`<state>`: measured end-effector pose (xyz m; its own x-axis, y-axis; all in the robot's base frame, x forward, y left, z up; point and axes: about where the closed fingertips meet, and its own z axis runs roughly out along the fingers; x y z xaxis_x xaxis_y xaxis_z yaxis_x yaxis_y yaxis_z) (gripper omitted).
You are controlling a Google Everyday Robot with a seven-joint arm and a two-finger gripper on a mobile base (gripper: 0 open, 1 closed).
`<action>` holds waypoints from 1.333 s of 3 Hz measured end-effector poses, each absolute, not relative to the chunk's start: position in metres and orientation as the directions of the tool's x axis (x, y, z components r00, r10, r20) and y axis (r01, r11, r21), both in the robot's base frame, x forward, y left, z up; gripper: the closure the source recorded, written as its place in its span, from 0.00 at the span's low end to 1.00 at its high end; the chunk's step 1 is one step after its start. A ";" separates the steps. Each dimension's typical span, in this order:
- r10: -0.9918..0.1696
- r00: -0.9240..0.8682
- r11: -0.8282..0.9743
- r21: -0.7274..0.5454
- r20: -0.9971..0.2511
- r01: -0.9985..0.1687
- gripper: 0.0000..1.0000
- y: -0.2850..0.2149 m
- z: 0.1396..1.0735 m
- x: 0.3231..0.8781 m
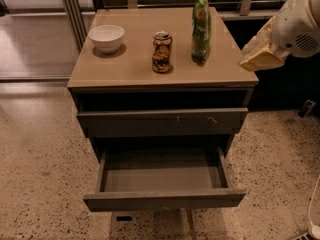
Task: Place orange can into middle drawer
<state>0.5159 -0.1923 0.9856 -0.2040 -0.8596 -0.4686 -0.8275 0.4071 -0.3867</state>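
Note:
The orange can (161,52) stands upright near the middle of the cabinet top (125,69), between a white bowl and a tall green snack bag. The middle drawer (165,200) is pulled out wide below. Its front panel is plain and its flat grey bottom is bare. My gripper (260,57) hangs in the air at the right edge of the cabinet top. It is about level with the can, well to its right and apart from it, and it holds nothing that I can see.
A white bowl (106,37) sits at the top's left. The green snack bag (201,26) stands just right of the can, between it and my gripper. The drawer (160,121) with pale scratches is closed above the open one. Speckled floor surrounds the cabinet.

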 end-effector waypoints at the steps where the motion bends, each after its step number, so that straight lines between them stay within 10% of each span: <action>1: -0.798 -0.157 0.466 -0.432 -0.581 -0.773 0.88 -0.171 0.990 0.570; 4: -0.673 -0.099 0.574 -0.433 -0.733 -0.695 1.00 -0.155 0.995 0.635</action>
<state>0.6346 -0.1553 0.9946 -0.0994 -0.6728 -0.7331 -0.6953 0.5740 -0.4326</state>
